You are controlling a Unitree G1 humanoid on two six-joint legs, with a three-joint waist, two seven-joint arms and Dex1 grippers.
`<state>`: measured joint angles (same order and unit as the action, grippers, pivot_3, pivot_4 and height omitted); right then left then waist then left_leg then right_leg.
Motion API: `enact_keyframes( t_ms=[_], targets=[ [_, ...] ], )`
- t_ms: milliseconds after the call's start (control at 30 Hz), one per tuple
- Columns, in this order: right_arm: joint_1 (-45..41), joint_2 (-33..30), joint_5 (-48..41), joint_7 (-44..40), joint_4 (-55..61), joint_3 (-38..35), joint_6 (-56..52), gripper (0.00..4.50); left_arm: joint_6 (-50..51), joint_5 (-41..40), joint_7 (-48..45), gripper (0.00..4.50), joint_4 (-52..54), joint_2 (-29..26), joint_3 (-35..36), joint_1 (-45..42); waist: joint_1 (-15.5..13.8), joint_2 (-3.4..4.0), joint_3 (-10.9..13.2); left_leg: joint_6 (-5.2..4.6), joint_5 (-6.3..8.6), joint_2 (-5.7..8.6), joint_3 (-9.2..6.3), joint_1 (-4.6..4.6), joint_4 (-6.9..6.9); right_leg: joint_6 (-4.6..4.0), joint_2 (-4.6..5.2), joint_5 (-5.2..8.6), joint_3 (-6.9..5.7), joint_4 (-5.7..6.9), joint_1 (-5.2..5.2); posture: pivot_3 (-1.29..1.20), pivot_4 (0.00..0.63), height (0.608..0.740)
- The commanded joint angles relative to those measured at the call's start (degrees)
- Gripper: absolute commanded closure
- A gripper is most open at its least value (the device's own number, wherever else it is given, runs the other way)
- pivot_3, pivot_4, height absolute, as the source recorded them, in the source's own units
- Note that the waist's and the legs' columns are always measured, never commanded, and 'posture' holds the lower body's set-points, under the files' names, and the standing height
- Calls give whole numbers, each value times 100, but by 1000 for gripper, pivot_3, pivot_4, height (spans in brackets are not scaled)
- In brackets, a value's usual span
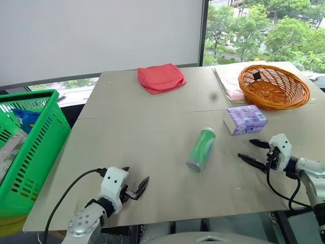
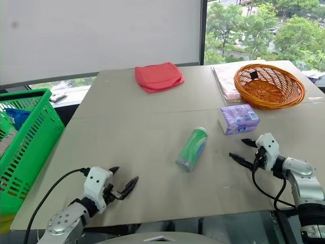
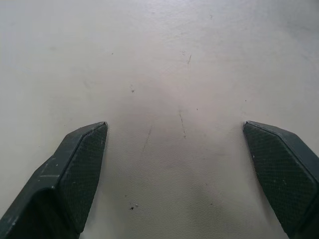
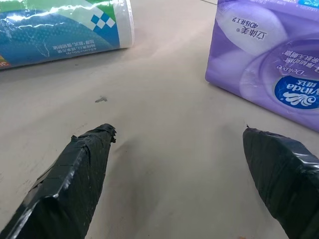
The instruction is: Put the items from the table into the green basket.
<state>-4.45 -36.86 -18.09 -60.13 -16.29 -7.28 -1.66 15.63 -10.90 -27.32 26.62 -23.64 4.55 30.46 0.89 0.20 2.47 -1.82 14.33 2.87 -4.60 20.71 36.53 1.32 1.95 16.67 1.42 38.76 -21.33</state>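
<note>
A slim green-and-white can (image 1: pixel 201 149) lies on its side in the middle of the beige table (image 1: pixel 142 127). A purple tissue packet (image 1: pixel 246 119) rests to its right, near the orange wicker basket. The green basket (image 1: pixel 28 147) stands off the table's left edge. My right gripper (image 1: pixel 252 151) hovers open just above the table, right of the can and in front of the packet; the right wrist view shows the can (image 4: pixel 65 25) and the packet (image 4: pixel 269 55) ahead of it. My left gripper (image 1: pixel 136 183) is open near the front edge, over bare tabletop, nothing between its fingers (image 3: pixel 75 174).
A folded red cloth (image 1: pixel 160 78) lies at the far middle of the table. An orange wicker basket (image 1: pixel 274 86) sits at the far right, on flat pinkish sheets (image 1: pixel 229 84). The green basket holds a blue item (image 1: pixel 25 119) and other packages.
</note>
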Motion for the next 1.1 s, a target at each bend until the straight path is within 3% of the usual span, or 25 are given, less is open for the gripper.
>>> enact_keyframes(
  t_ms=[33, 667, 800, 967, 1100],
  targets=[
    [-150, -122, -100, -101, 32, -164, 108, 0, -30, -135, -27, 18, 242, 19, 79, 13, 1, -6, 12, 0, 0, 0, 0, 0, 0, 0, 0, 0, 0, 0, 0, -89, 33, 740],
    [-96, -241, -212, -247, 221, -197, -127, 0, 121, -577, -166, 18, 610, 139, -85, -18, 4, -26, 124, 0, 0, -2, 1, 3, 1, 0, 0, 0, 1, -1, -2, -99, 46, 740],
    [-22, -299, -254, -283, 364, -170, -320, 0, 386, -1465, -554, 18, 957, 154, -40, -59, 9, -28, 142, 0, 0, -2, 1, 3, 0, -2, 0, -1, 1, -1, -2, -109, 47, 740],
    [142, -379, -622, -416, 1001, -256, -752, 0, 1088, -1402, -149, 18, 1138, 18, -215, -788, -3, -13, 160, 0, 0, -2, -1, 8, 2, 2, 0, 0, -2, 2, -7, -129, 45, 740],
    [336, -544, -981, -529, 1859, -339, -1127, 0, 1777, -1305, 85, 18, 919, 31, -686, -1865, 32, -5, 163, 0, -1, -3, 0, 8, 7, 6, -4, 0, -3, 6, -6, -167, 40, 740]
  ],
)
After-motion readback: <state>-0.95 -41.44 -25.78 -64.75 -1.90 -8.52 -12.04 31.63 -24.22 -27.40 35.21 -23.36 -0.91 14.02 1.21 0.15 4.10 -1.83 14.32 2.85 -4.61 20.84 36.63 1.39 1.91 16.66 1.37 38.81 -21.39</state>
